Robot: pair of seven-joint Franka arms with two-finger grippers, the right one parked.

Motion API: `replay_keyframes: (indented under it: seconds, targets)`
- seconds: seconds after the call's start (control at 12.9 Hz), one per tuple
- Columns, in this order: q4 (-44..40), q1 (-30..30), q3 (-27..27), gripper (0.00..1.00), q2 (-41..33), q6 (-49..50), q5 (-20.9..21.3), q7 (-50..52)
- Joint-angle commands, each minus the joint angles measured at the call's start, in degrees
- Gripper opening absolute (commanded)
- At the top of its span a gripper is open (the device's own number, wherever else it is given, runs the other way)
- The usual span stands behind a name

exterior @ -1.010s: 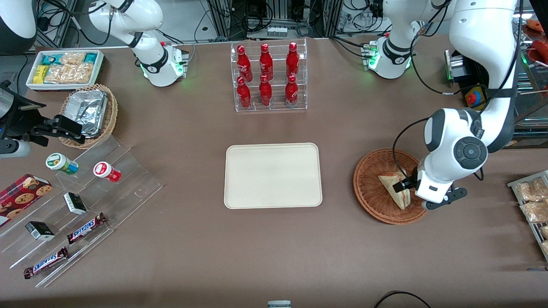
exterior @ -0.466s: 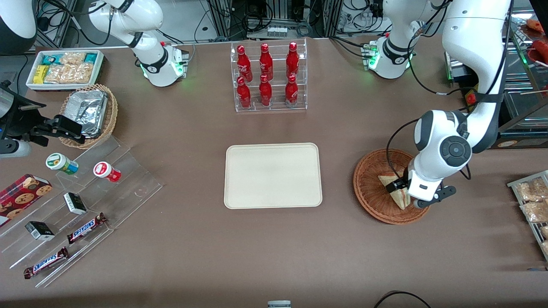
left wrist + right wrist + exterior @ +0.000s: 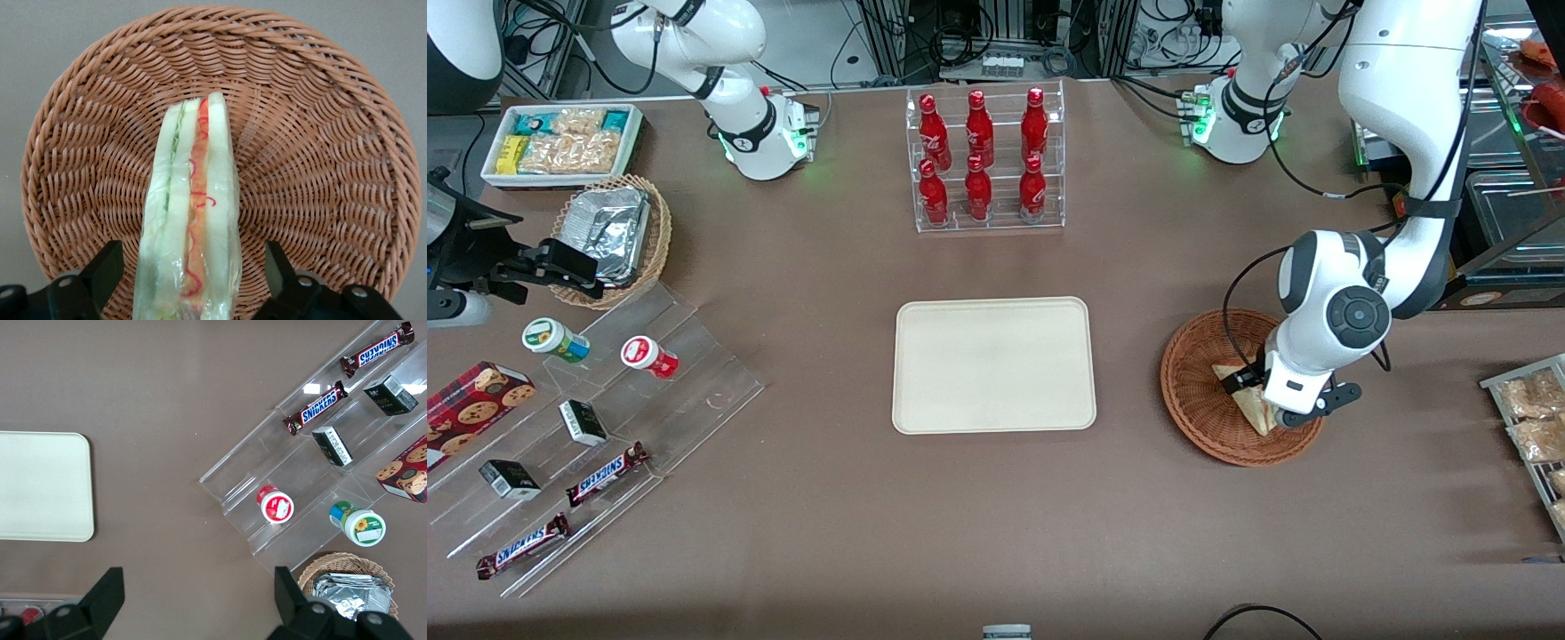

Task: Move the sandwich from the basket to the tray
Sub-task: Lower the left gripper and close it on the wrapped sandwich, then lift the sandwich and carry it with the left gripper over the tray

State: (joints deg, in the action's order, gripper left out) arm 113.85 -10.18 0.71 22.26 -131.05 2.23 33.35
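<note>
The sandwich is a clear-wrapped wedge of white bread with red, yellow and green filling, standing on edge in the reddish-brown wicker basket. My left gripper is open and low over the basket, one black finger on each side of the wedge with a gap at both. In the front view the arm's hand covers only part of the sandwich in the basket, and the gripper sits at it. The cream tray lies bare at mid-table, beside the basket toward the parked arm's end.
A clear rack of red bottles stands farther from the camera than the tray. A wire rack of snack packets lies at the working arm's end. Acrylic steps with snacks, a tan basket of foil containers and a white bin lie toward the parked arm's end.
The left arm's hand has shifted a little across the basket toward the tray, settling over the sandwich. The sandwich has not moved.
</note>
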Motion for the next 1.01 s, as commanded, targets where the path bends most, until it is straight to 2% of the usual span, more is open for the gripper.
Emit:
replay_keyframes:
  seconds: [0.0,0.08,0.39,0.54,0.7,0.85,0.93]
  targets:
    - [0.67,-0.54,0.43,0.06,-0.72,-0.96,1.02,3.65]
    - [0.41,-0.54,0.43,0.0,-0.64,-0.96,1.02,3.74]
    - [-1.87,-0.54,0.34,0.0,-2.21,3.14,0.93,4.01]
    - [-5.37,-0.45,0.34,0.0,-5.28,11.55,0.67,3.66]
    - [-13.0,-0.63,0.17,0.0,-6.08,24.37,0.4,3.22]
    - [-20.04,-0.54,-2.89,0.0,-5.64,32.75,-0.03,3.74]
    - [-21.64,-0.63,-4.47,0.0,-5.56,33.48,-0.04,3.92]
